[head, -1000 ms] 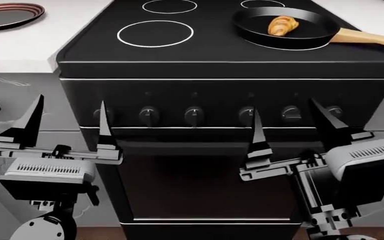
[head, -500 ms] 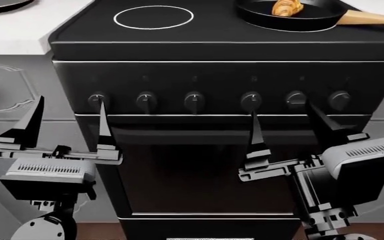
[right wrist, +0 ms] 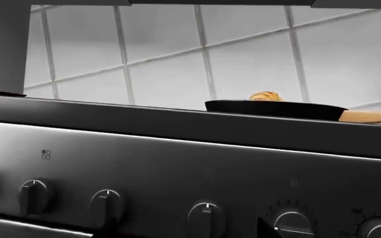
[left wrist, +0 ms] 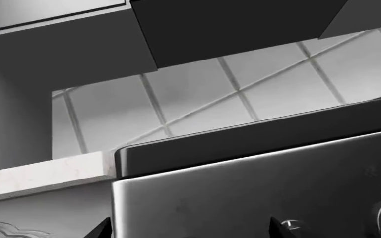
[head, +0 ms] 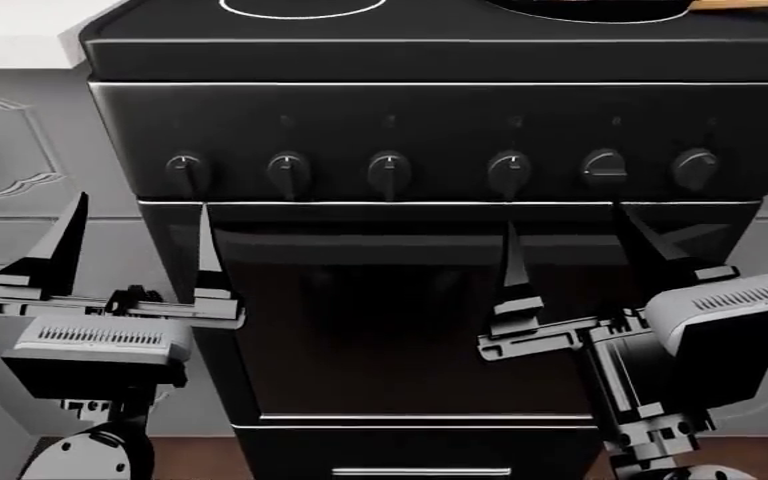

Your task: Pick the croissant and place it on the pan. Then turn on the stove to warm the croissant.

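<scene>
The croissant [right wrist: 265, 96] lies in the black pan [right wrist: 273, 108] on top of the stove [right wrist: 177, 158], as seen in the right wrist view. The head view catches only the pan's front rim [head: 584, 8] and a sliver of its wooden handle [head: 758, 4]; the croissant is out of that view. My left gripper [head: 141, 200] hangs open in front of the stove's left edge, just below the leftmost knob [head: 187, 172]. My right gripper [head: 563, 213] is open too, below the knobs [head: 508, 172] on the right. Both are empty.
A white counter [head: 17, 40] over grey cabinet doors [head: 24, 140] adjoins the stove on the left. Below the knob row is the dark oven door [head: 398, 320], with a drawer handle [head: 418, 470] beneath it. Grey wall tiles [right wrist: 177, 59] rise behind the cooktop.
The head view has dropped: cooktop and pan slid up partly out of it, the croissant fully, and the knob row sits higher. Both grippers keep their pose and stay open.
</scene>
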`<state>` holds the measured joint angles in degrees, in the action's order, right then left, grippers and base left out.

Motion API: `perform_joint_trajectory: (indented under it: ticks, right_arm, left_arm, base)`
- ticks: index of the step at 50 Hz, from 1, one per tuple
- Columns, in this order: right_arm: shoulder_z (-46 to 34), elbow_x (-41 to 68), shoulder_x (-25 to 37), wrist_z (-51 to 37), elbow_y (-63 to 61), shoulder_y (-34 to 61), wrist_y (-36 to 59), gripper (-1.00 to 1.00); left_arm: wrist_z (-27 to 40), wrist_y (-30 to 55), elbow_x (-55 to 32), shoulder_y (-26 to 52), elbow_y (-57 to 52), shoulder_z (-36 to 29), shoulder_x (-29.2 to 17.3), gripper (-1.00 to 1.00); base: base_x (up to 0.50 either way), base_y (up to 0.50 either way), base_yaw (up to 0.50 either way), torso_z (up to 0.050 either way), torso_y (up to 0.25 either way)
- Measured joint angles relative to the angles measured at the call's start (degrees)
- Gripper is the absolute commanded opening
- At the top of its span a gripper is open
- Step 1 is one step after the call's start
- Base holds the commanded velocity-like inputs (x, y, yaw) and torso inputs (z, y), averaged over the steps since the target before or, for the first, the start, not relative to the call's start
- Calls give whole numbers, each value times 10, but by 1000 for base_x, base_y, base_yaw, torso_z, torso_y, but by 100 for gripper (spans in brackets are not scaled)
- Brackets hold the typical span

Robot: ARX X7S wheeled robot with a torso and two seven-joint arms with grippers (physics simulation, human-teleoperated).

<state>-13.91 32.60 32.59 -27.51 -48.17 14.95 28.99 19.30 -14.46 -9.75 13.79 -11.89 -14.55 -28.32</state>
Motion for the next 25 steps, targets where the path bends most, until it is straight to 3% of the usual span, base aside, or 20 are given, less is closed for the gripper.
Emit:
perform_joint_trajectory:
  ticks: [7, 25]
  right_arm:
    - [0, 1, 0, -1, 0, 1, -1, 100]
    - [-6, 11, -8, -15, 0, 13, 16, 100]
  left_arm:
    - [1, 1, 1, 1, 0, -1, 0, 100]
    - [4, -6, 6, 2, 7, 0, 0, 100]
  base:
    - [0, 0, 0, -49, 7]
    - [0, 0, 0, 0, 0]
